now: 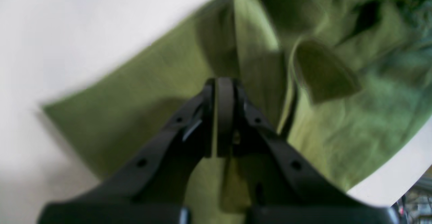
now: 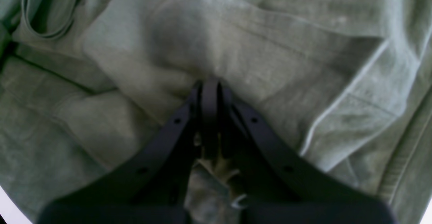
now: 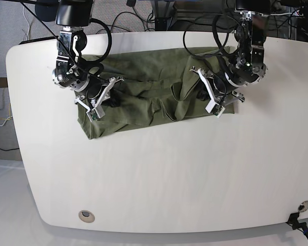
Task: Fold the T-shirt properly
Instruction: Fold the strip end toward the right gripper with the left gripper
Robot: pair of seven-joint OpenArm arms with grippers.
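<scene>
The olive-green T-shirt lies spread across the far half of the white table, bunched into folds in its middle. My left gripper stands at the shirt's right end in the base view. In its wrist view the left gripper has its jaws pressed together over a raised fold of T-shirt. My right gripper is at the shirt's left end. Seen from its wrist, the right gripper is shut, with T-shirt cloth bunched between its fingers. The ribbed neck lies at the upper left.
The white table extends toward the near edge, with a round hole at the front left. Black cables hang behind the arms at the far edge. A clamp sits at the front right corner.
</scene>
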